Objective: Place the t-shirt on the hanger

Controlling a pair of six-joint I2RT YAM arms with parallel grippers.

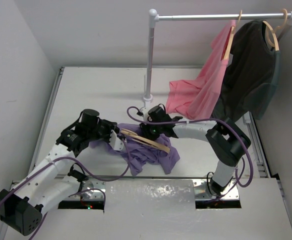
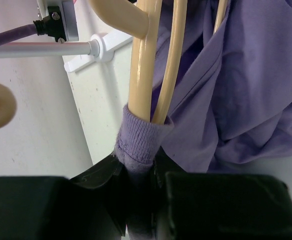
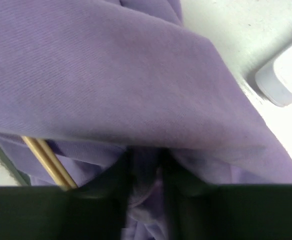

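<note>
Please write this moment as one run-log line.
left gripper: shut on t-shirt collar | right gripper: shut on t-shirt | hanger: arm inside collar

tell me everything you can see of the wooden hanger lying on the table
The hanger is light tan, glossy wood with curved arms and a thin lower bar. It lies slanted across the bunched purple t-shirt on the table. In the left wrist view its arms enter the shirt's ribbed collar, which hugs them, and the left claw is shut on that collar right below. In the right wrist view only a thin strip of it shows under the cloth.
</note>
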